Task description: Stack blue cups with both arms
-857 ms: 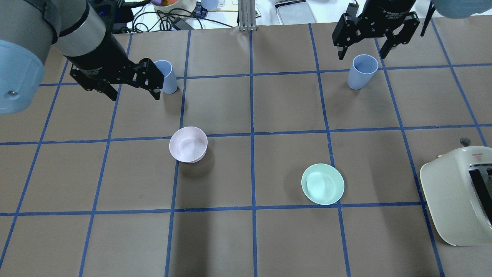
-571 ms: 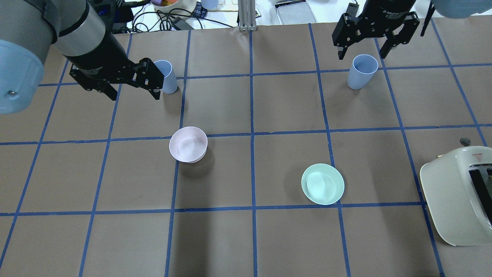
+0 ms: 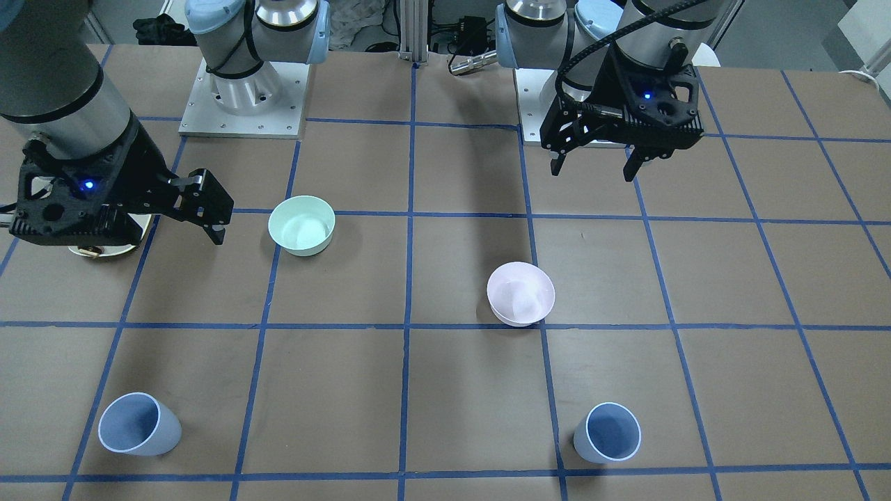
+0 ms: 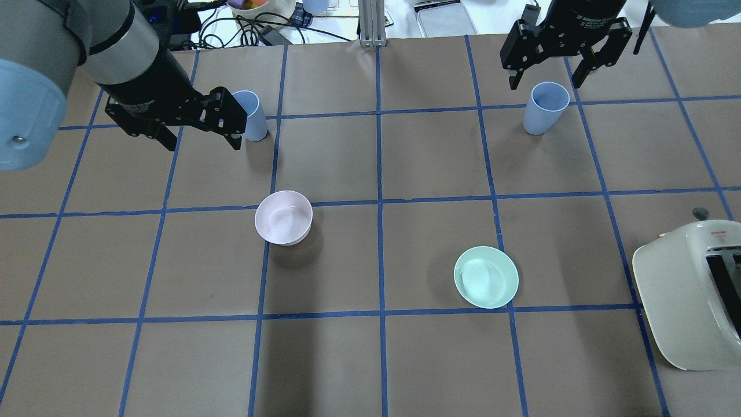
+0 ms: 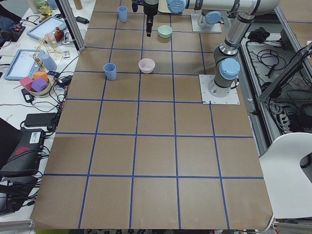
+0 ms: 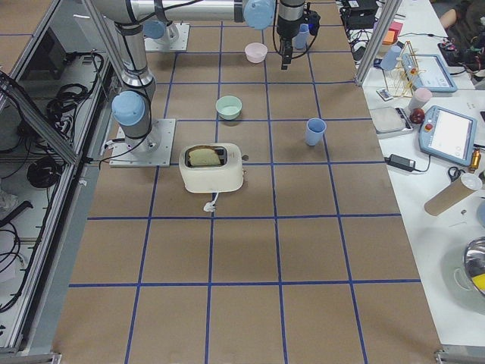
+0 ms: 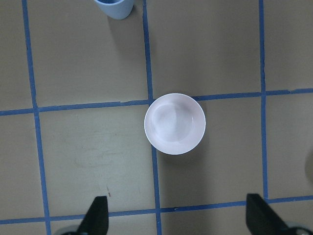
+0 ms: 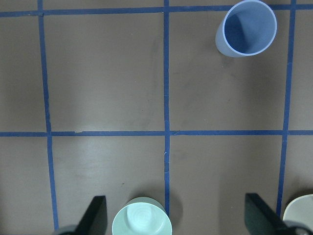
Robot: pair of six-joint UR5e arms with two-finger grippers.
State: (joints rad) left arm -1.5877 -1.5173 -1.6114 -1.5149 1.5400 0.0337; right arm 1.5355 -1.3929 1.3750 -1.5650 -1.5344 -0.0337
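Observation:
Two pale blue cups stand upright on the far part of the brown table. The left cup (image 4: 252, 117) is partly hidden behind my left gripper (image 4: 201, 142) in the overhead view. It also shows in the front view (image 3: 608, 433) and at the top edge of the left wrist view (image 7: 114, 7). The right cup (image 4: 544, 108) shows in the front view (image 3: 139, 424) and in the right wrist view (image 8: 247, 28). My left gripper (image 3: 593, 170) hangs open and empty high above the table, the pink bowl below it. My right gripper (image 4: 549, 81) is open and empty, high above the table.
A pale pink bowl (image 4: 283, 217) sits left of centre and a mint-green bowl (image 4: 486, 277) right of centre. A cream toaster (image 4: 689, 295) stands at the right edge. Cables and trays lie beyond the table's far edge.
My right gripper has not moved. My left gripper and the cups have hardly moved.

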